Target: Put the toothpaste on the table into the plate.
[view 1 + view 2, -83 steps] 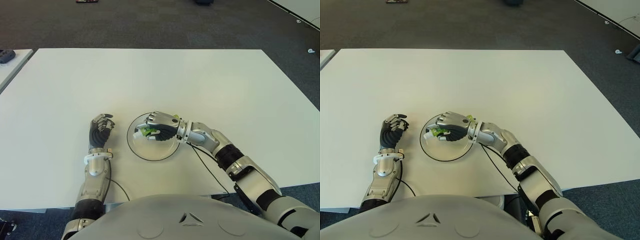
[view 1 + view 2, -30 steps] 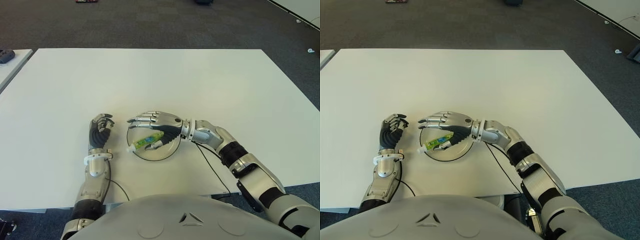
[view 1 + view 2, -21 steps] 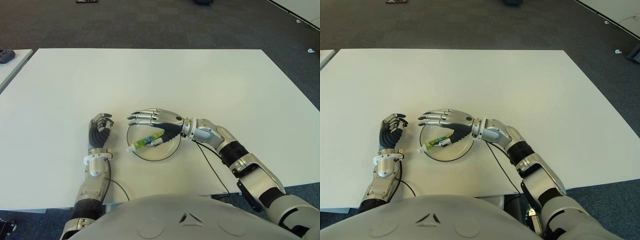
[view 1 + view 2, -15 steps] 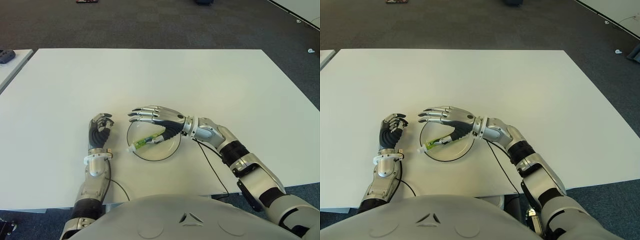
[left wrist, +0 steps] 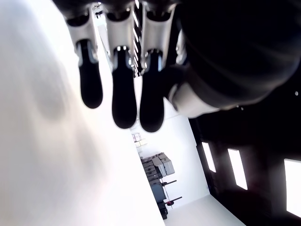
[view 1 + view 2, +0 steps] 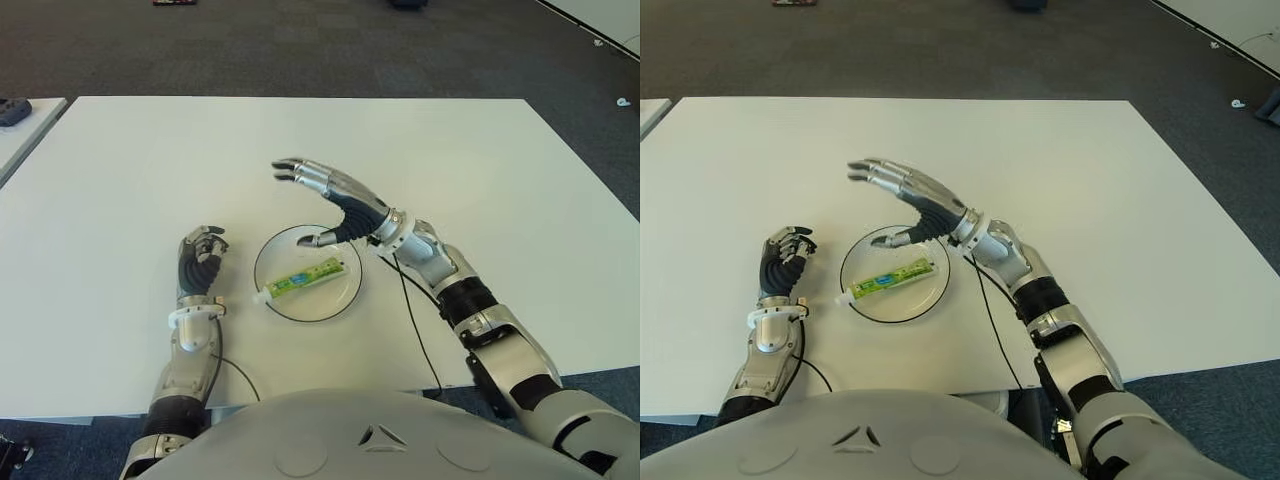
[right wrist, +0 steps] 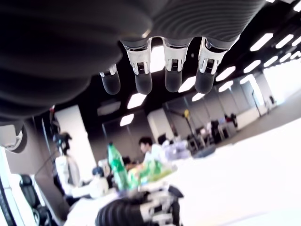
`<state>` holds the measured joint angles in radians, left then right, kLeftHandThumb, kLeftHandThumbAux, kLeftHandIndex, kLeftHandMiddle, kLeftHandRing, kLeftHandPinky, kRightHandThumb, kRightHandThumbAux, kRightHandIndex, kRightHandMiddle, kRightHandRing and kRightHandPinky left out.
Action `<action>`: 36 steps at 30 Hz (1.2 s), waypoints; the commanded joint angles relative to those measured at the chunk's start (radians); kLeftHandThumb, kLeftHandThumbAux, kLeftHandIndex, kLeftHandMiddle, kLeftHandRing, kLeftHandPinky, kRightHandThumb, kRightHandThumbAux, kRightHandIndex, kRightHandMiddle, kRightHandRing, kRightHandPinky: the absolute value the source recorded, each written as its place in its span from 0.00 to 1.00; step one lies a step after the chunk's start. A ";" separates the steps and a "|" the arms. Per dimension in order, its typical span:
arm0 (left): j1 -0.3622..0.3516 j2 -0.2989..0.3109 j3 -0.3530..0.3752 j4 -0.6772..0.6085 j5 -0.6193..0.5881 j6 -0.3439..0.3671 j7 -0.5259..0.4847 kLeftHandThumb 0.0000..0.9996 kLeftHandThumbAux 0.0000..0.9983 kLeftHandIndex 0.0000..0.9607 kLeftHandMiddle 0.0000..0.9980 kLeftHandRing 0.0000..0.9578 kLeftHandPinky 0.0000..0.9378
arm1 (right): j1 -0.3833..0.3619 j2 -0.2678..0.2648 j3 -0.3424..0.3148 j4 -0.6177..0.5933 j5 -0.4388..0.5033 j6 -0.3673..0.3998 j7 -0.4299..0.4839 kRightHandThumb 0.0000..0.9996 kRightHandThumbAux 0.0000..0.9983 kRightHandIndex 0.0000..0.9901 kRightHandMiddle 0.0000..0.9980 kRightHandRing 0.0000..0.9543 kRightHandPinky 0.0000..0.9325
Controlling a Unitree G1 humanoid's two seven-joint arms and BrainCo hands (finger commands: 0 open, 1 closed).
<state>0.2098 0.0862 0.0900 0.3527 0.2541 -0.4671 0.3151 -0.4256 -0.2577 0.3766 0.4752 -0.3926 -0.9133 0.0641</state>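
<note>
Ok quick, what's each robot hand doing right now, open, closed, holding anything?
Left robot hand: curled shut, holding nothing, beside the plate.
Right robot hand: open, empty, raised above the plate.

Toothpaste (image 6: 303, 279) in plate (image 6: 345, 298) on table (image 6: 420, 160), left robot hand (image 6: 201, 260) beside its left, right robot hand (image 6: 335, 198) above far edge

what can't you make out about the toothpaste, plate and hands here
- Print on the green toothpaste tube: too small in the eye views.
- Round plate's material: unclear.
- Neither wrist view shows tube or plate; the open right hand and curled left hand partly fill them.
</note>
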 commanded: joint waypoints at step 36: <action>-0.033 0.001 -0.007 0.061 -0.077 -0.028 -0.072 0.70 0.72 0.45 0.60 0.63 0.60 | 0.422 0.274 -0.375 -0.280 0.368 0.426 -0.182 0.70 0.73 0.43 0.54 0.55 0.55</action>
<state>0.1785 0.0918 0.0897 0.3954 0.1910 -0.4986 0.2576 -0.0099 0.0095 0.0107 0.1974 -0.0029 -0.5268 -0.1050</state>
